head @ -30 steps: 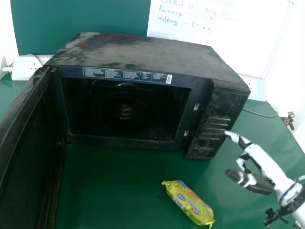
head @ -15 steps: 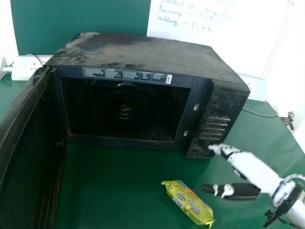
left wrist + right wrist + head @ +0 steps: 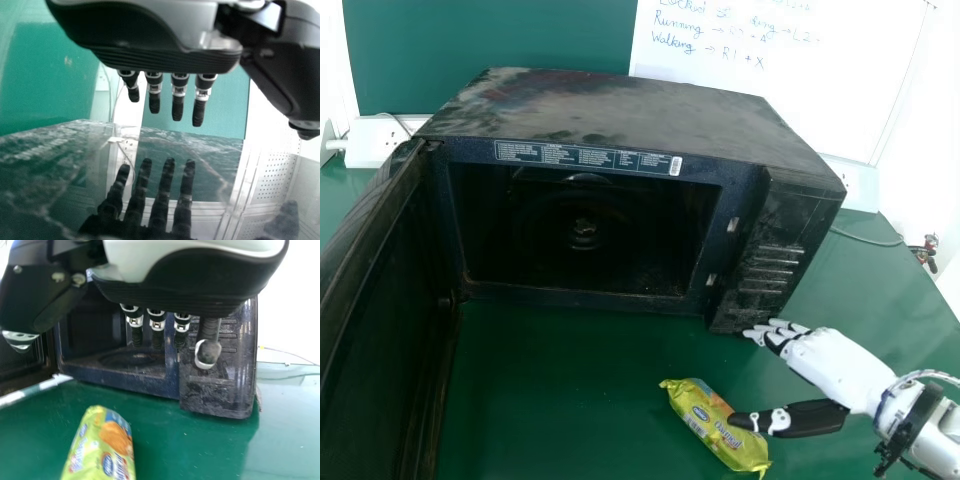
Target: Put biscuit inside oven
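One yellow-green plastic packet of biscuits [image 3: 700, 425] lies flat on the glossy green table [image 3: 570, 370], at five o'clock in the head view, slanting from half past ten to half past four. At twelve o'clock sits the boxy black oven [image 3: 620, 115], its dark door [image 3: 375, 310] swung wide toward nine, presumably to leave the mouth free for the snack. The oven's unlit cavity [image 3: 650, 240] opens at eleven o'clock from the packet, a short carry away.

The white-and-black robotic right hand [image 3: 840, 370] hangs at two o'clock from the packet, empty and open, fingers straight and thumb well apart from them, a spread that probably serves to straddle the wrapper. The thumb overlaps the packet's edge in the head view, but the right wrist view shows a gap between them. Gripping the biscuits appears to be the step in hand; closing too high could nudge the slick wrapper away, and the fingers near the oven's lower corner may bump it. The black-and-grey left hand [image 3: 160, 57], in the left wrist view, is open and empty over a mirror-like dark surface [image 3: 65, 195], apparently kept aside so the right can work.
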{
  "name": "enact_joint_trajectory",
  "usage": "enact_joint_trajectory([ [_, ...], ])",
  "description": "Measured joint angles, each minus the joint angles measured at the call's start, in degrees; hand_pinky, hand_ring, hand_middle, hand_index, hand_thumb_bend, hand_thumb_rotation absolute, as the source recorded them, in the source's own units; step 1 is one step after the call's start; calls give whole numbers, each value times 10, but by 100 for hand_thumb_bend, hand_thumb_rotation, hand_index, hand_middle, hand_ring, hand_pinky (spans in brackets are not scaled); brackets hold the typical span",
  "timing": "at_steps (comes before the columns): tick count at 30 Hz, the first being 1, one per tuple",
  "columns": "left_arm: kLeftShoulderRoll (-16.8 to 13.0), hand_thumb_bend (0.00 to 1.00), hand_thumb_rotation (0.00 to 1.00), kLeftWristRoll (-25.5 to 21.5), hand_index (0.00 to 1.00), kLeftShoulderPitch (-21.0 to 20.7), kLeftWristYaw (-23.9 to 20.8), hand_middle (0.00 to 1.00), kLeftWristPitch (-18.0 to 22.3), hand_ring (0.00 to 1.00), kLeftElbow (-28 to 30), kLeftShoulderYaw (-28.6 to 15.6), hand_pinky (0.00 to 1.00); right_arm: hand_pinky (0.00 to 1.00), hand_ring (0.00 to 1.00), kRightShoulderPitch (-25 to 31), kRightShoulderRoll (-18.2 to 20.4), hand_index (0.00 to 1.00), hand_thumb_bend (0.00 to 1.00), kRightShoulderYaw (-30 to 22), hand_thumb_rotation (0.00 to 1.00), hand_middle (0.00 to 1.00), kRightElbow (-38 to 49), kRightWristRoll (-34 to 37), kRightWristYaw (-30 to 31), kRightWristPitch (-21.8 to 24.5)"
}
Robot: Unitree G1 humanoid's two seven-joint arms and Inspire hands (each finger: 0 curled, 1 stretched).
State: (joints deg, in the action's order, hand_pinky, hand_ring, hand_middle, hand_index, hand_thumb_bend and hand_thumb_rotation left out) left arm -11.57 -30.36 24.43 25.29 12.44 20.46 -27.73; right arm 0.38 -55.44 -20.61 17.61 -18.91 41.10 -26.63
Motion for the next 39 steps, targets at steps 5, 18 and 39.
enact_joint_trajectory([
  [5,0,100,100,0,94,0,0,94,0,86,4,2,69,0,100,1,-12,100,99,10,91,100,14,-36,-8,-17],
  [18,0,100,100,2,94,5,-2,95,-2,86,16,4,65,0,100,7,-16,100,98,34,90,100,136,-132,36,99],
  [39,0,100,100,-1,86,6,-7,82,-14,73,23,4,45,0,100,19,55,100,97,95,91,100,199,-239,33,217],
])
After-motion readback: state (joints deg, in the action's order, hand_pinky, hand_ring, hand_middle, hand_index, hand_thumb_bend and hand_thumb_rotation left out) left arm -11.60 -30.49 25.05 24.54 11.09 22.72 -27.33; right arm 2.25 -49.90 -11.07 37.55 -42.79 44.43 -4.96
